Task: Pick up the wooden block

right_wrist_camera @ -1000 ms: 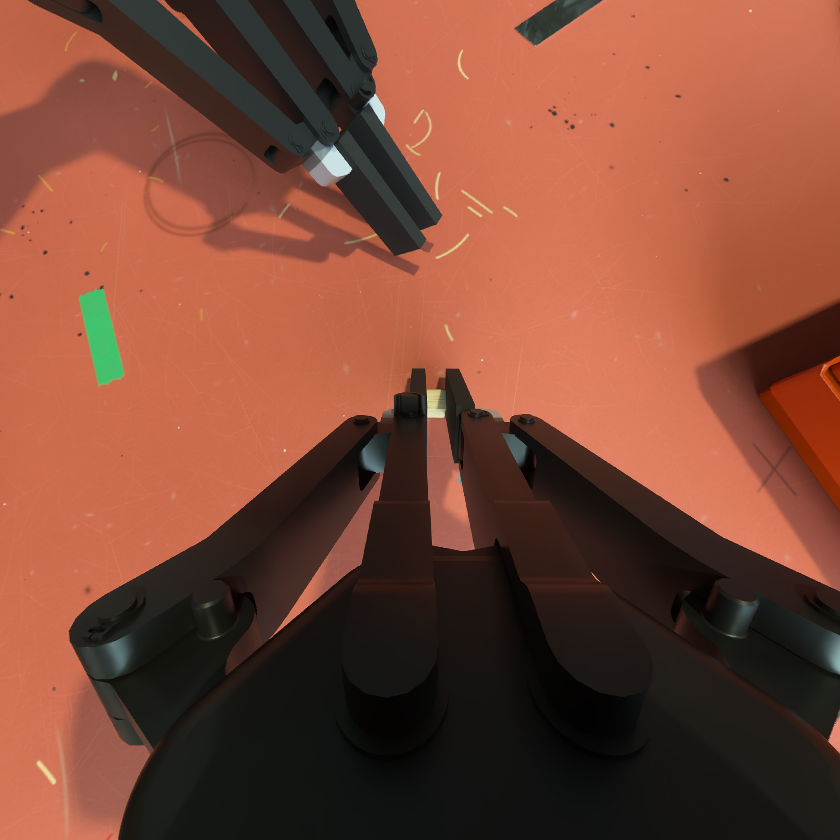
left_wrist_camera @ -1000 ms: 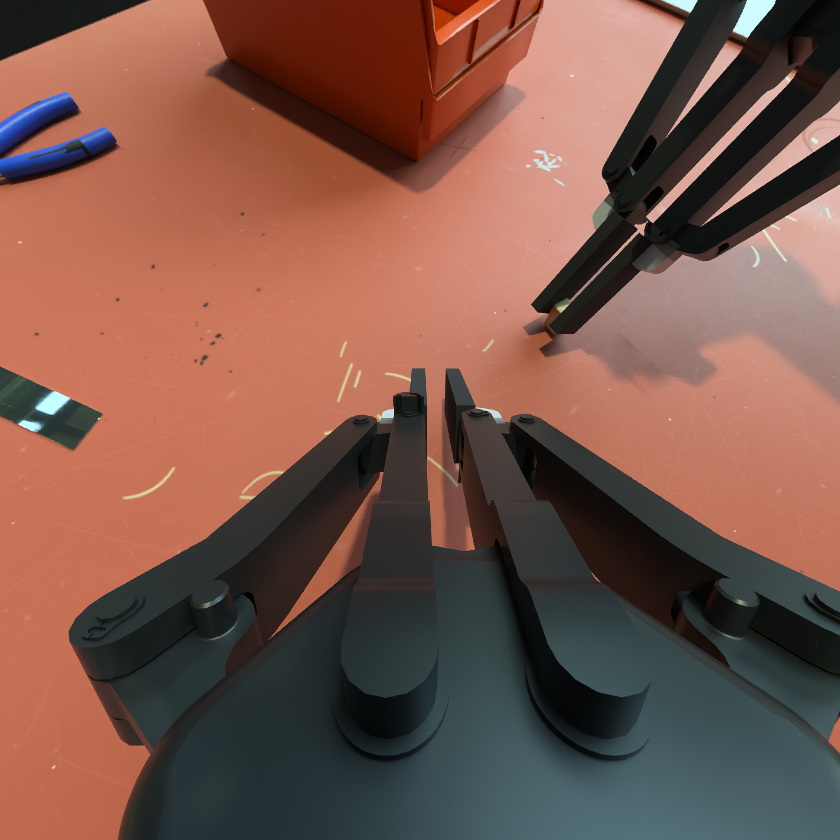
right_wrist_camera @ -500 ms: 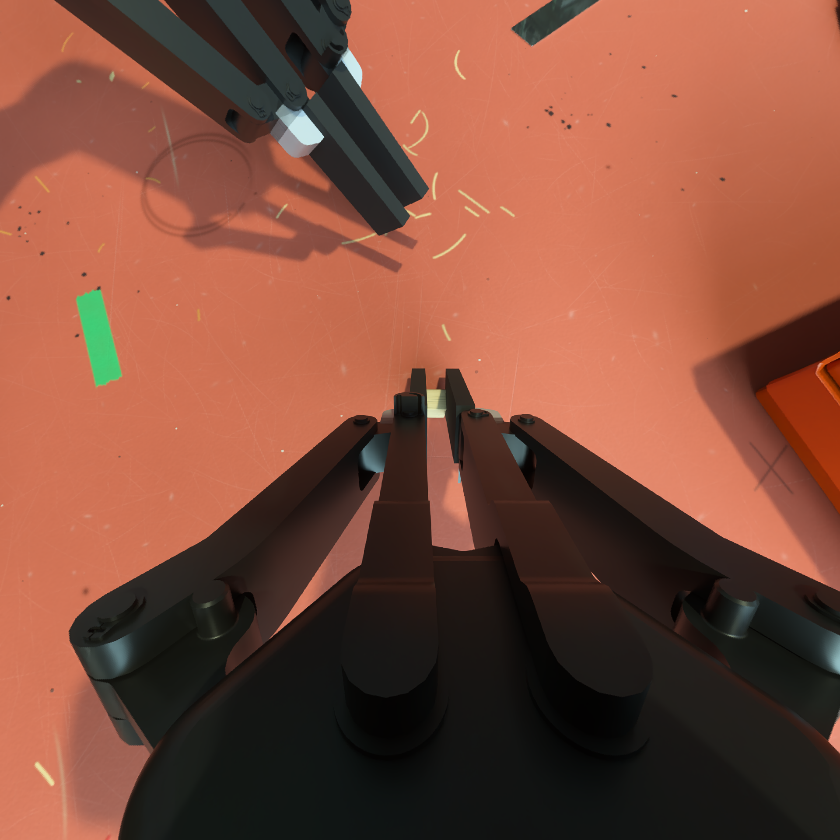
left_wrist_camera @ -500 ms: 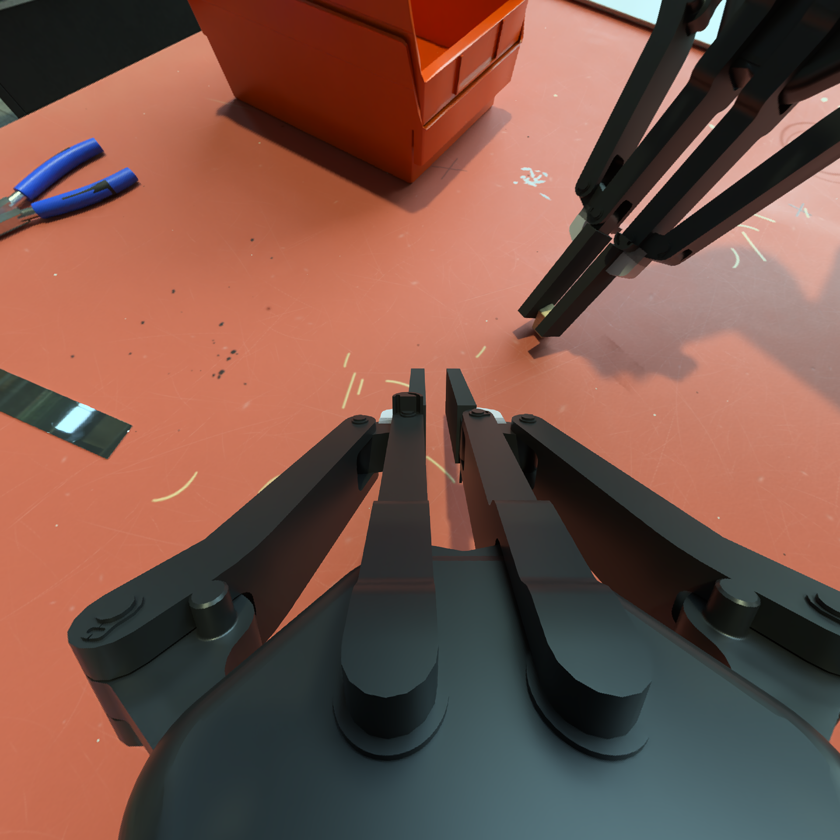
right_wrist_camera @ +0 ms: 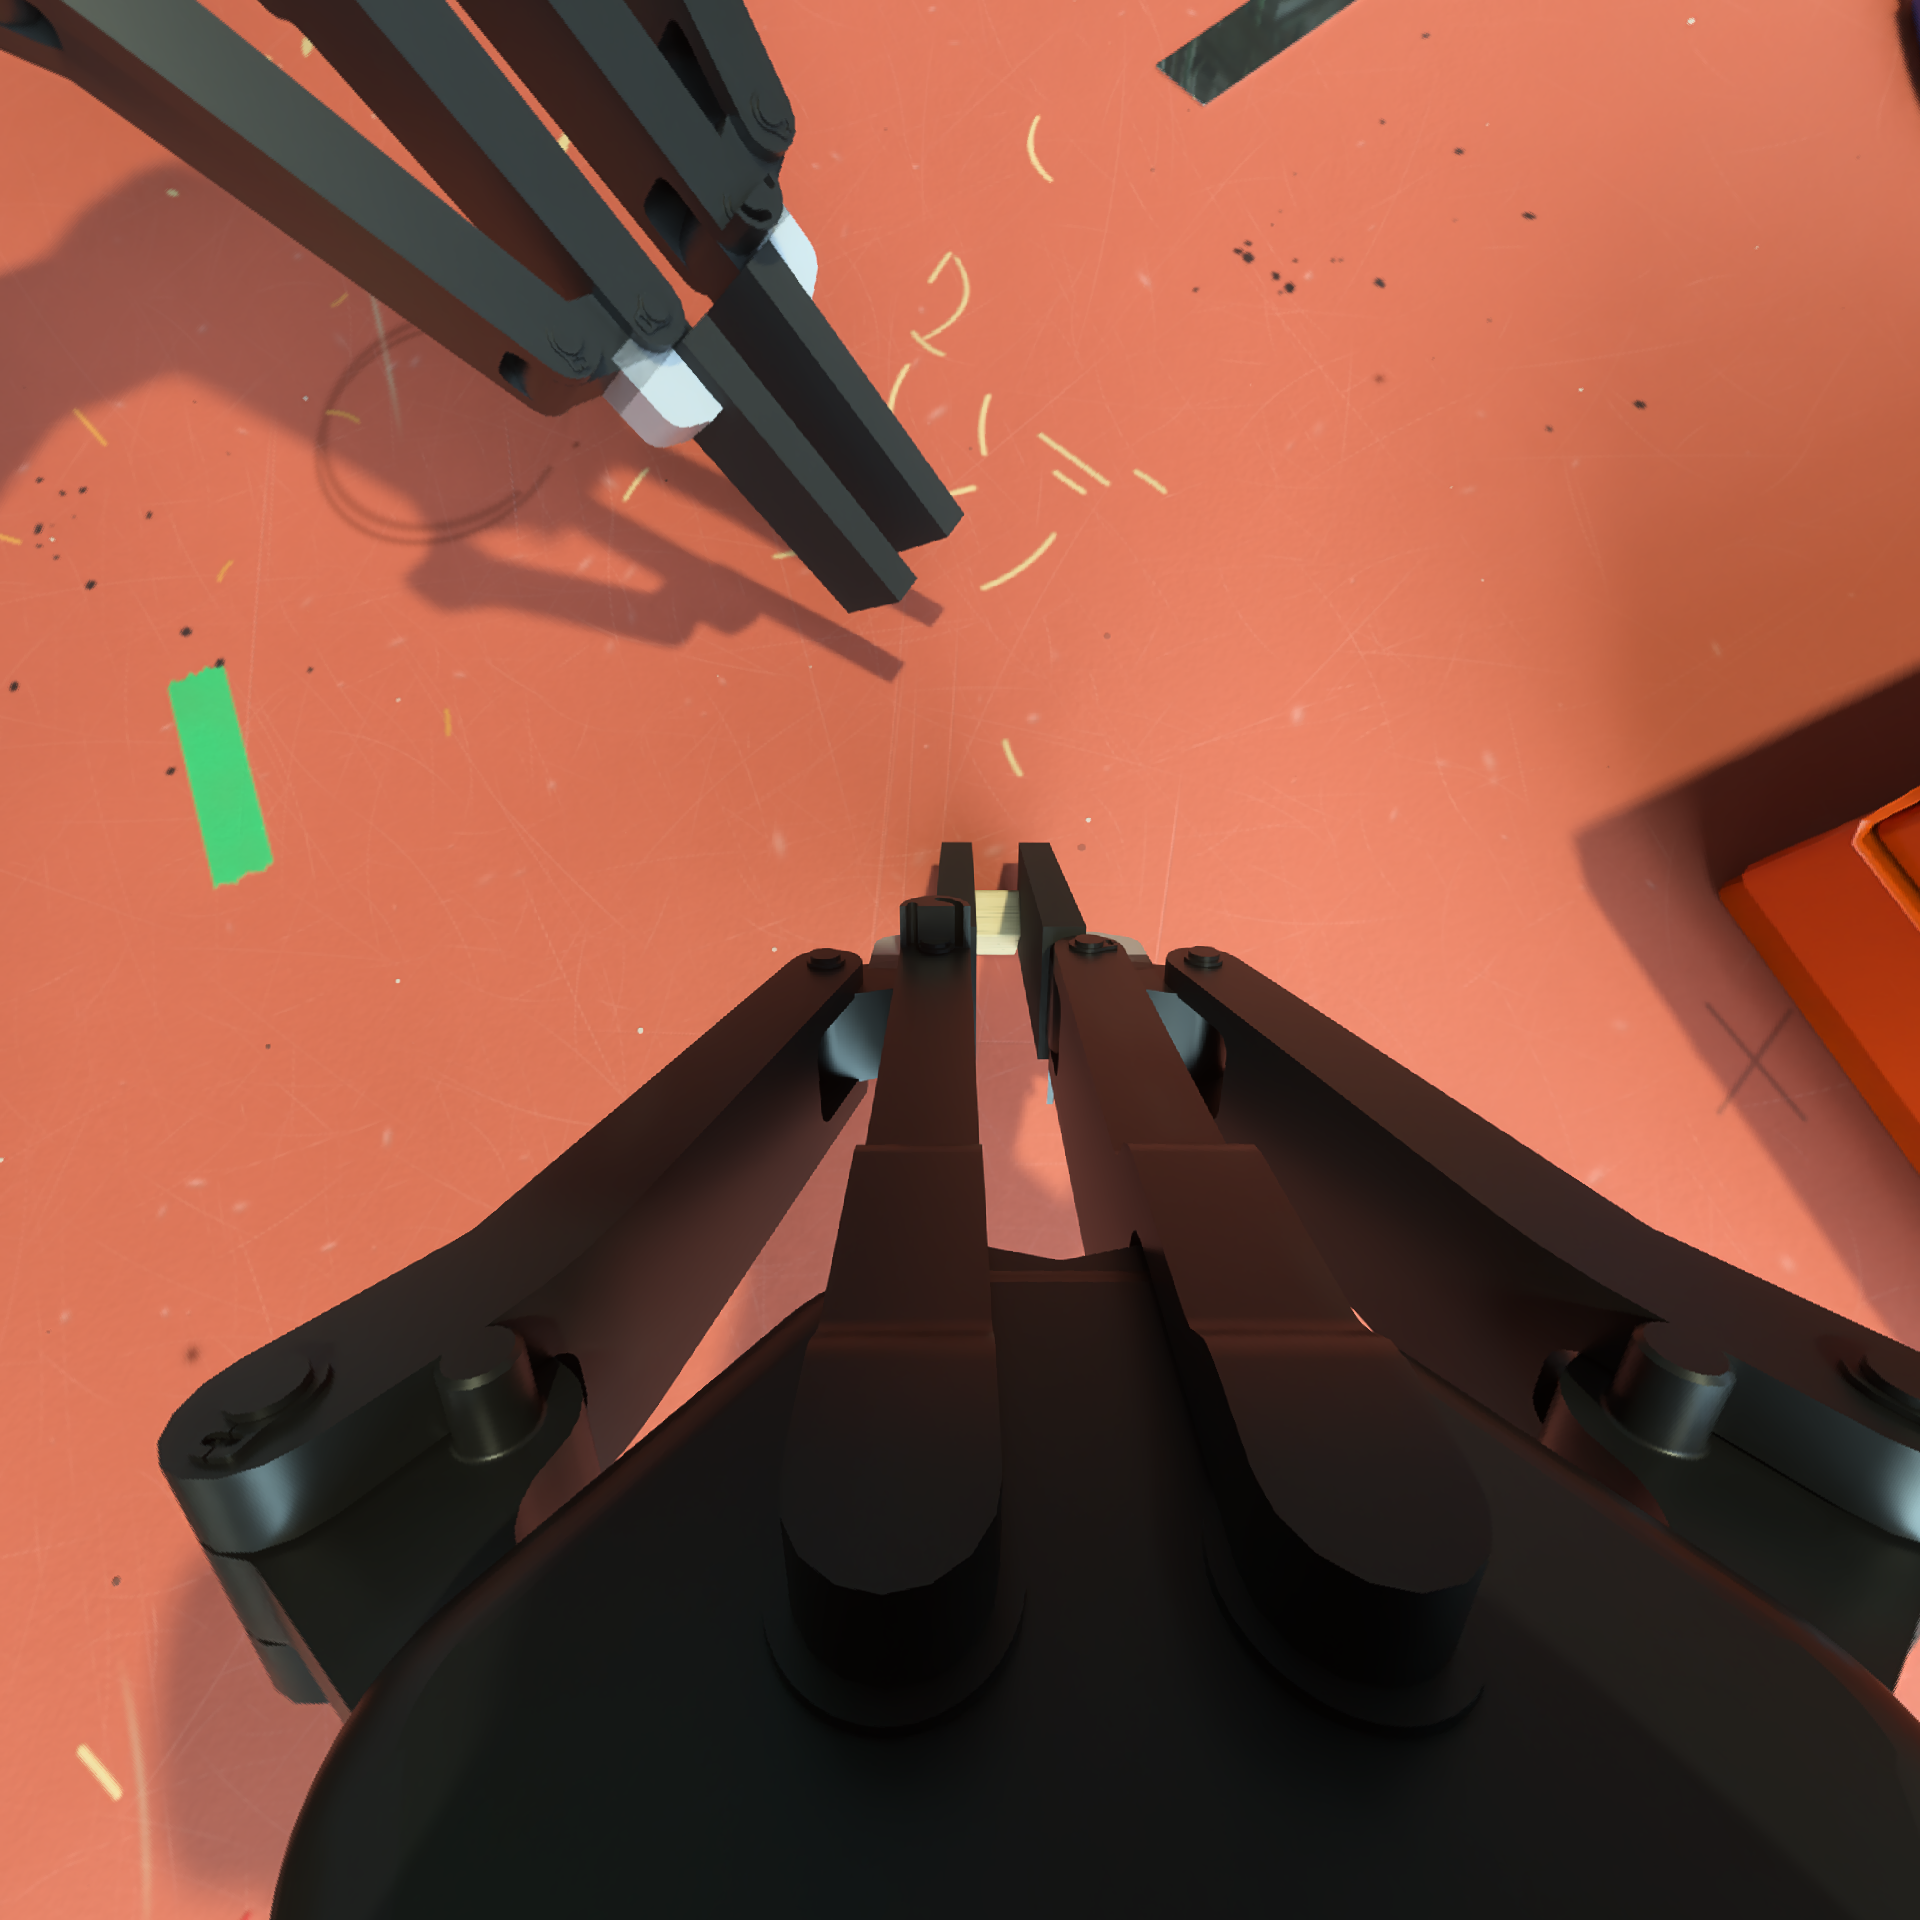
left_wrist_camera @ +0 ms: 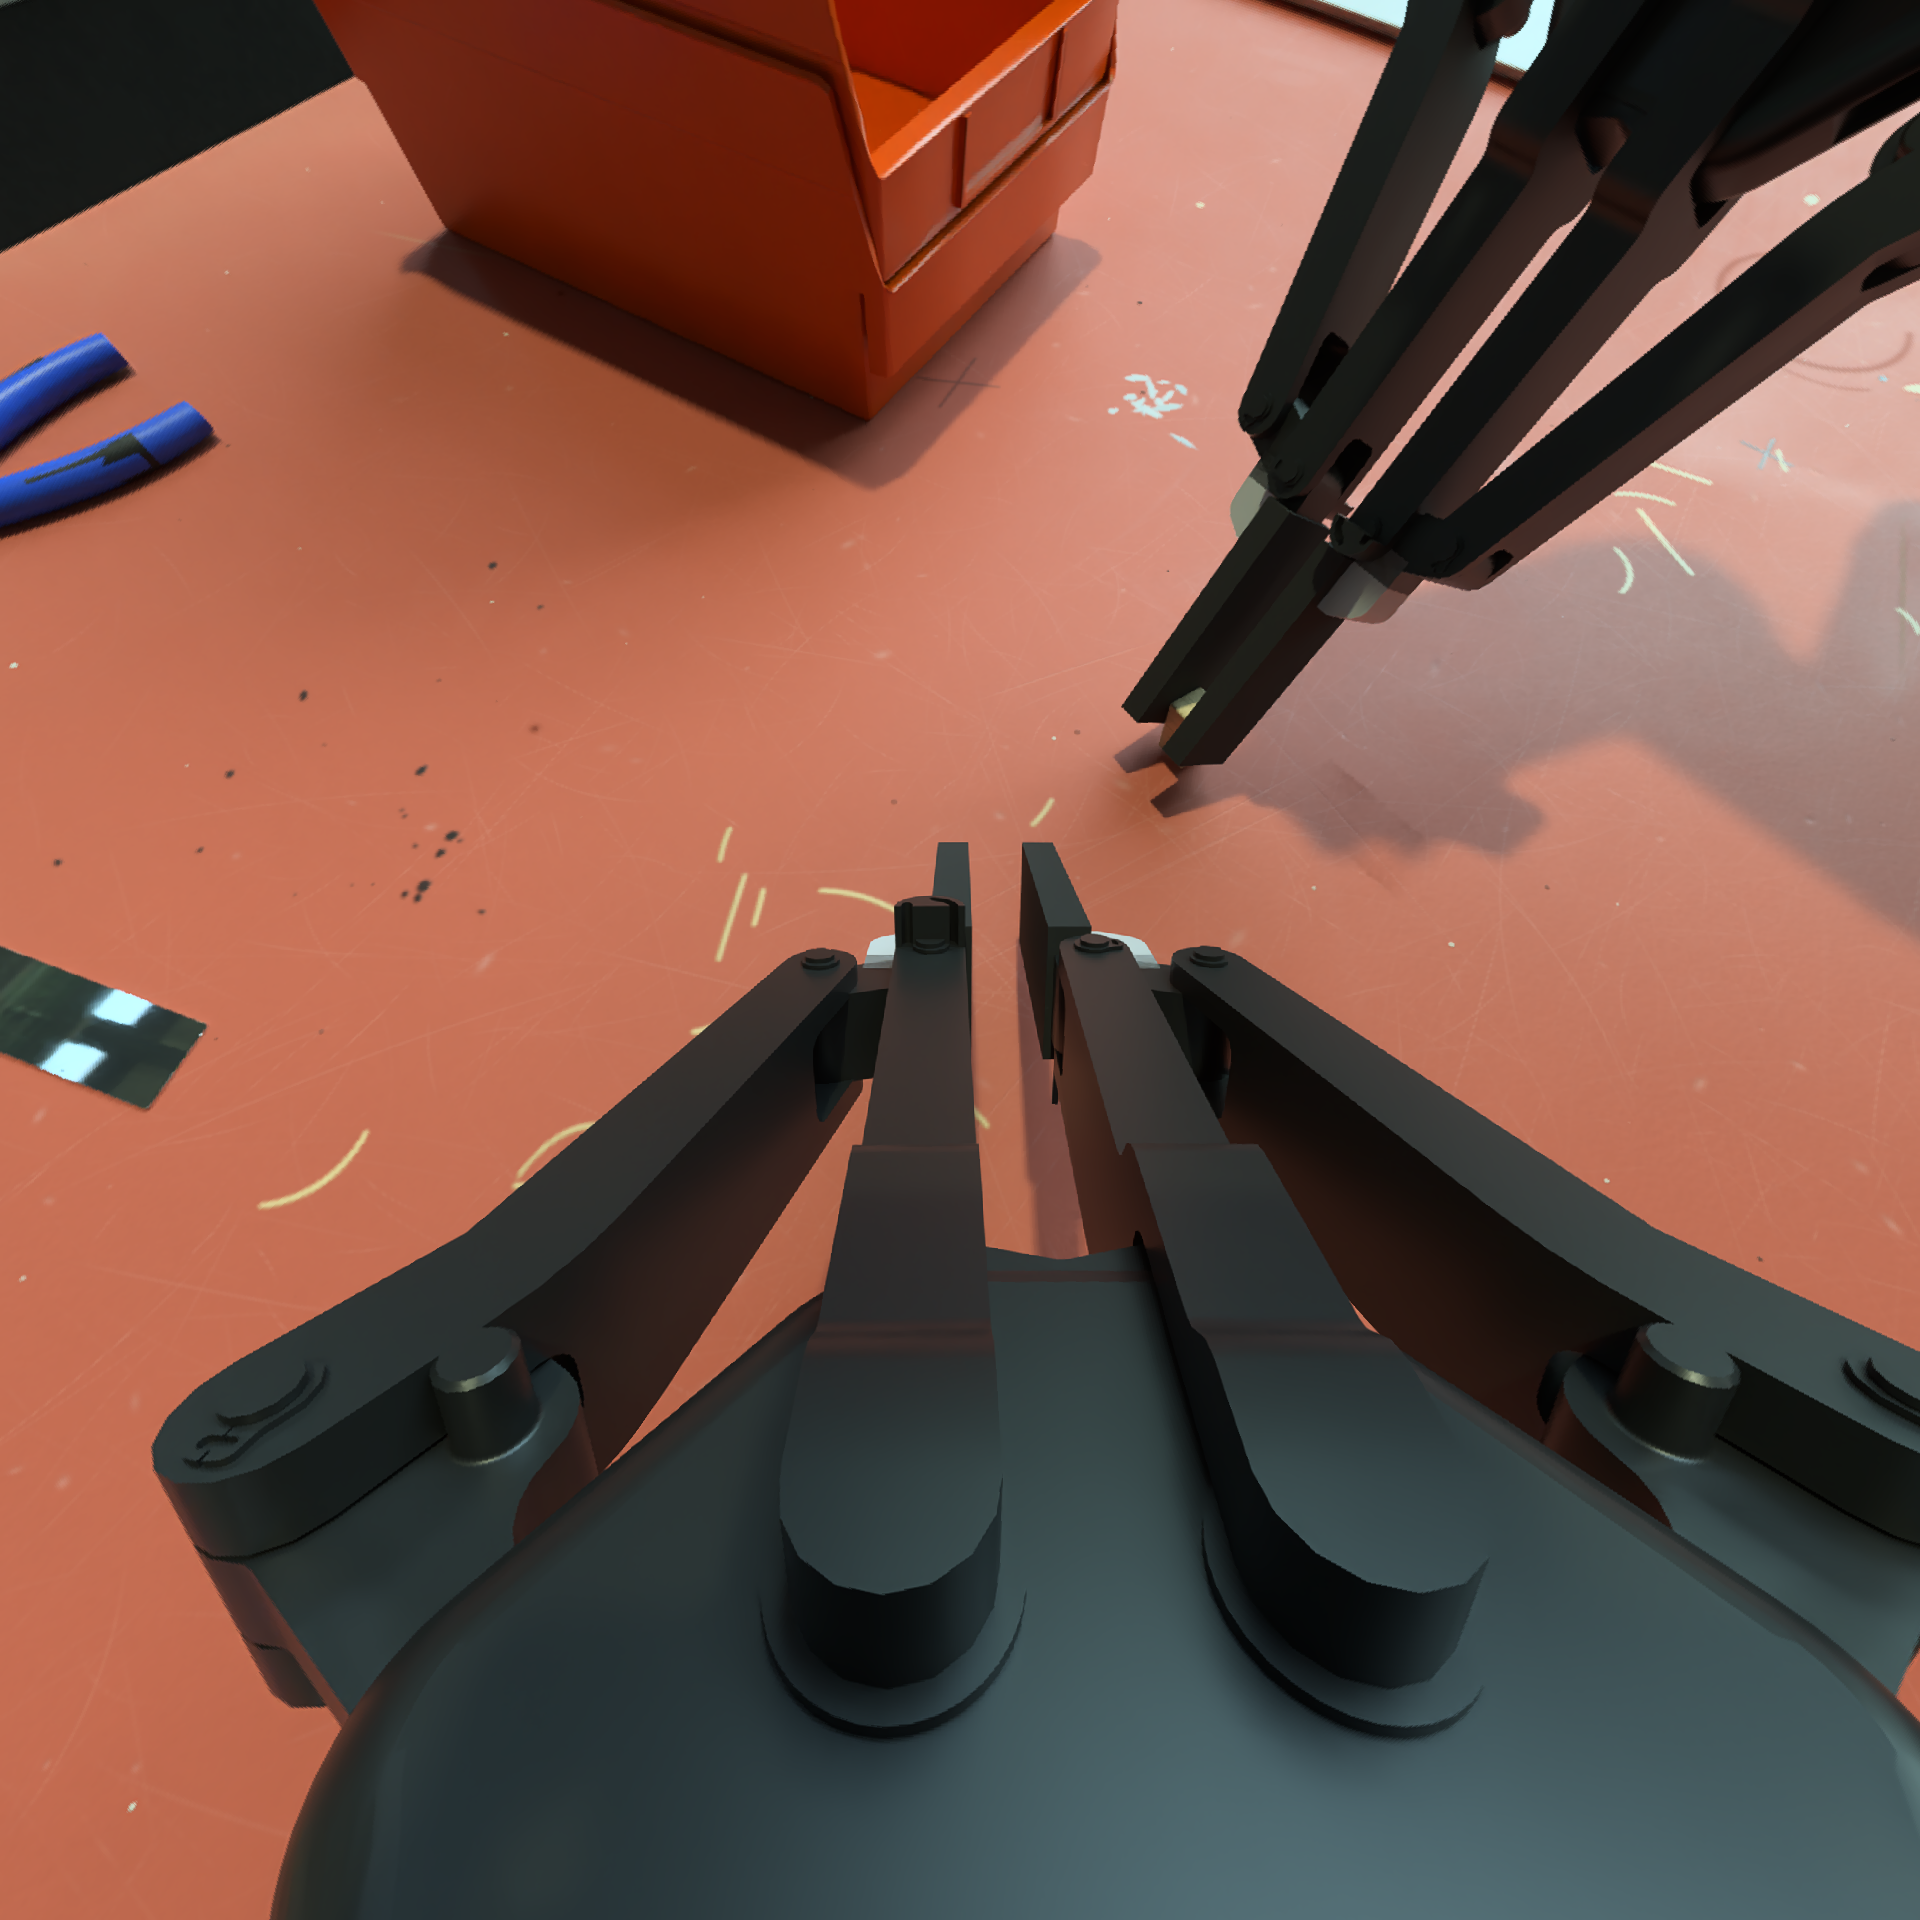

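Note:
The wooden block [right_wrist_camera: 995,920] is a small pale piece clamped between the fingertips of my right gripper [right_wrist_camera: 992,862], which is shut on it low over the red table [right_wrist_camera: 1351,623]. In the left wrist view the right gripper [left_wrist_camera: 1179,727] comes down from the upper right, with the block [left_wrist_camera: 1184,712] showing at its tips just above their shadow. My left gripper [left_wrist_camera: 992,862] is slightly open and empty, a short way in front of the right one. It also shows in the right wrist view [right_wrist_camera: 904,566] at the upper left.
An orange bin [left_wrist_camera: 727,187] stands at the back in the left wrist view, and its corner [right_wrist_camera: 1839,935] shows at the right of the right wrist view. Blue-handled pliers [left_wrist_camera: 83,436] and a shiny strip [left_wrist_camera: 83,1029] lie at the left. A green tape piece [right_wrist_camera: 220,774] lies on the table.
My left gripper has shifted a little, so the bin and pliers sit differently in its view. My right gripper has kept hold of the block and has hardly moved.

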Robot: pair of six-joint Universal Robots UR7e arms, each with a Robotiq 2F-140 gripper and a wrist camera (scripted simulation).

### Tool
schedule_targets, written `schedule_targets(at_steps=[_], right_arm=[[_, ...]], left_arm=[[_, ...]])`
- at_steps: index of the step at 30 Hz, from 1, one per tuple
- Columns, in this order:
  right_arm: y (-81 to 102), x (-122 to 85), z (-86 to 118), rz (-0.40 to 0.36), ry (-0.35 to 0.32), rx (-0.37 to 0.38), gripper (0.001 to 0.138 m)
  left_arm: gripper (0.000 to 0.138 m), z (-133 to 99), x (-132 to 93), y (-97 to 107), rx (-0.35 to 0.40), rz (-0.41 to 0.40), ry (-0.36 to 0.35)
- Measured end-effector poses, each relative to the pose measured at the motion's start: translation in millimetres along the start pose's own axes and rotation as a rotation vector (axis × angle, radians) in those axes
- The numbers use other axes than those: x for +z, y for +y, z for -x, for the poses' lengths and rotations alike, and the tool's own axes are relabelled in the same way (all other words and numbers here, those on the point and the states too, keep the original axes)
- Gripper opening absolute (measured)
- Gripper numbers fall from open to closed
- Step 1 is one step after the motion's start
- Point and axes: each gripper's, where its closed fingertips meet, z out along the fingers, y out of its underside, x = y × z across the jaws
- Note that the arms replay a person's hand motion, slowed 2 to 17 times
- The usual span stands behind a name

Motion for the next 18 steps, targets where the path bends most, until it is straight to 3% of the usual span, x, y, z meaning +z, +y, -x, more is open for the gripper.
schedule_targets(at_steps=[18], right_arm=[[0.7, 0, -2, -0.004, 0.002, 0.009, 0.012]], left_arm=[[0.014, -22, 24, -6, 0.131, 0.045, 0.0]])
